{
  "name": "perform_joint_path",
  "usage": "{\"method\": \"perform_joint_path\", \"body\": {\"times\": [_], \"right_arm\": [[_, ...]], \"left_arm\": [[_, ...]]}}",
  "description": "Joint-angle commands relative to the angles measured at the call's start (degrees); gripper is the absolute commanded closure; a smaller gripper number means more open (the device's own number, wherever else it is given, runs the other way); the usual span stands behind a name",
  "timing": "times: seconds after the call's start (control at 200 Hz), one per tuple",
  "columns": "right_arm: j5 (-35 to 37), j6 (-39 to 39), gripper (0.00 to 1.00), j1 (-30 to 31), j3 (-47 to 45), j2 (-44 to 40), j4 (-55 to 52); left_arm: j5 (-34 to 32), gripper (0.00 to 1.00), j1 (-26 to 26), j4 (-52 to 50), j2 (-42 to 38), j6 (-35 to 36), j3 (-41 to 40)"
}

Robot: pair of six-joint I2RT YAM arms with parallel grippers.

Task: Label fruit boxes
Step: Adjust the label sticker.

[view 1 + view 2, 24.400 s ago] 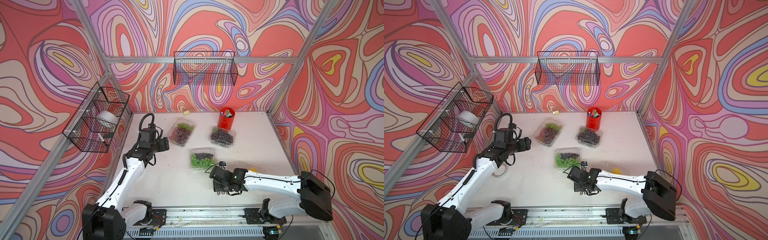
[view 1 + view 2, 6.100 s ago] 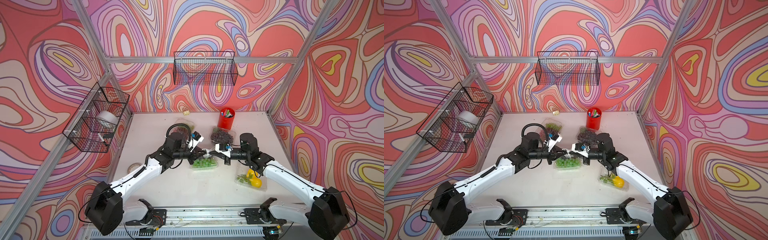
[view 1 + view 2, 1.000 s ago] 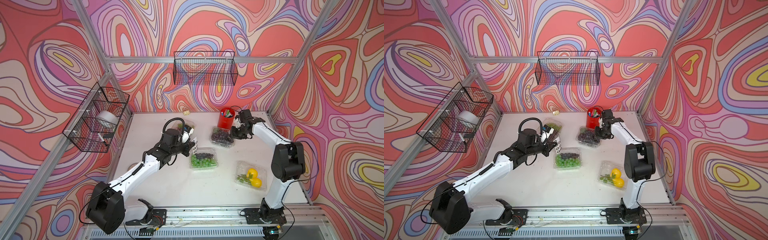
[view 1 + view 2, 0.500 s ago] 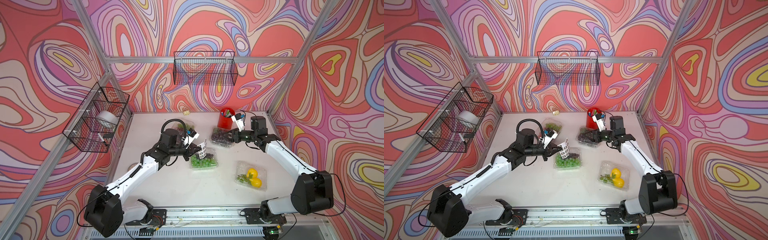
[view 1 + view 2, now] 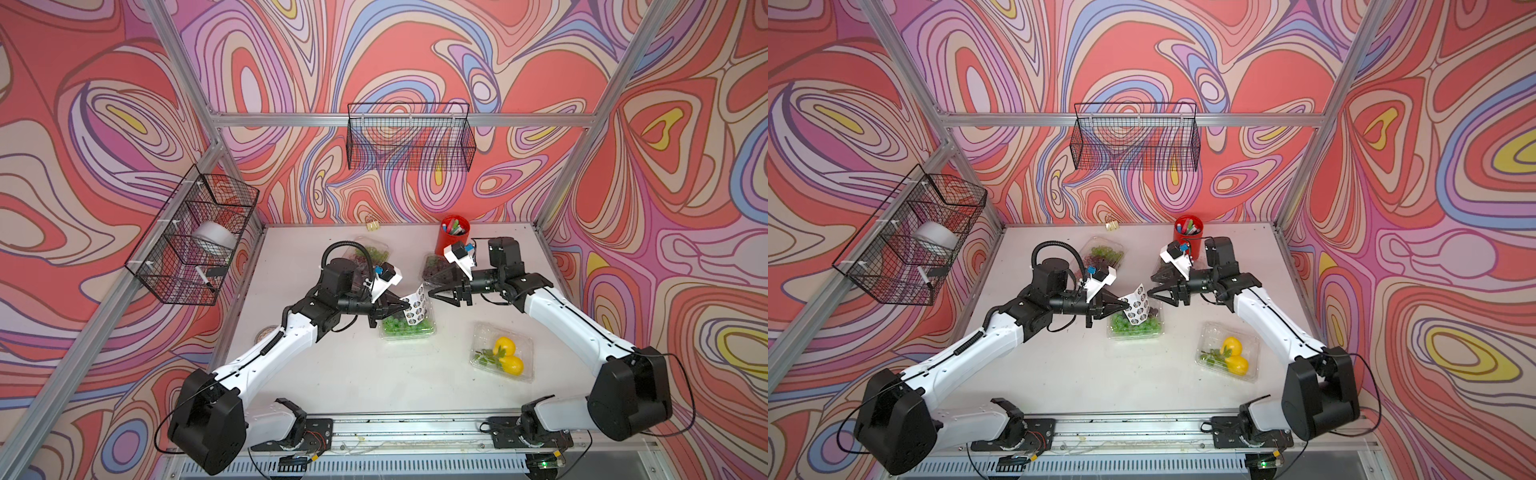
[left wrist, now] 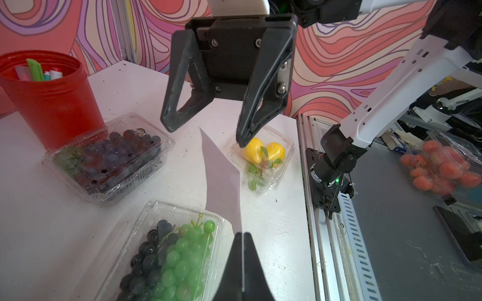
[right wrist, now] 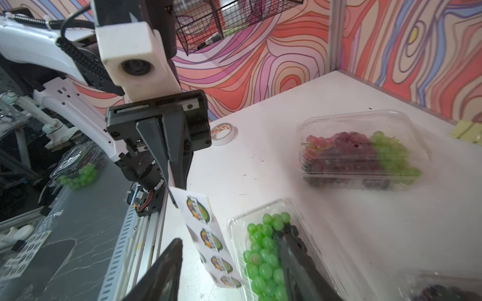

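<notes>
Fruit boxes (image 5: 428, 334): 4, all on white table (image 5: 353, 374), same spots as 1 s ago. Green-grape box (image 5: 1136, 326) at centre, under both grippers; mixed red/green-grape box (image 5: 376, 251) behind L arm; dark-grape box (image 5: 432, 268) by red pen cup (image 5: 454, 239); lemon box (image 5: 524, 351) front right, well apart. Changed vs 1 s ago: R gripper (image 5: 433, 293) no longer up by pen cup in back corner, now swung to centre, pointing at L gripper (image 5: 404, 306), tips just beside free edge of sticker sheet (image 5: 417, 308), no contact visible; jaws wider than before, spread w/ nothing between. L gripper: also shifted, from beside mixed box to above green-grape box, fingers pinched tight on one edge of sheet, sheet hanging tilted over that box. Much like 6 s ago: both grippers over same box. Labels: round stickers (image 7: 198, 209) on sheet w/ fruit pic in dark ring, text too small to read; back of sheet plain white in L wrist view. Small label (image 6: 139, 132) on dark-grape lid, unreadable. Tape roll (image 7: 223, 133) near table edge, orange print, illegible.
</notes>
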Motion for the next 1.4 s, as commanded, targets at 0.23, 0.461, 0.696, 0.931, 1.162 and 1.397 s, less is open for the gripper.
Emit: {"method": "perform_joint_path", "body": {"times": [0.23, 0.461, 0.696, 0.931, 1.162, 1.397], "right_arm": [[-7.7, -9.1, 0.51, 0.7, 3.5, 3.9, -8.8], [-11.0, -13.0, 0.61, 0.7, 5.1, 5.6, -12.5], [-12.6, -13.7, 0.67, 0.7, 5.5, 6.2, -12.3], [-13.2, -13.6, 0.74, 0.7, 5.6, 6.4, -12.5], [-14.0, -15.2, 0.99, 0.7, 5.8, 6.4, -13.2], [-13.7, -15.2, 1.00, 0.7, 6.5, 6.1, -12.4]], "left_arm": [[2.1, 1.00, 0.2, 1.9, -0.6, 1.2, -0.6], [1.9, 1.00, -0.1, 1.2, -0.6, 2.0, -0.3], [0.9, 1.00, -0.3, 1.1, -0.6, 2.0, -0.3], [0.5, 1.00, -0.6, 1.4, -0.3, 1.8, 0.1], [-0.3, 1.00, -0.9, 1.7, 0.0, 1.4, 0.1], [-0.8, 0.84, -1.0, 4.1, -0.1, -0.2, -1.8]]}}
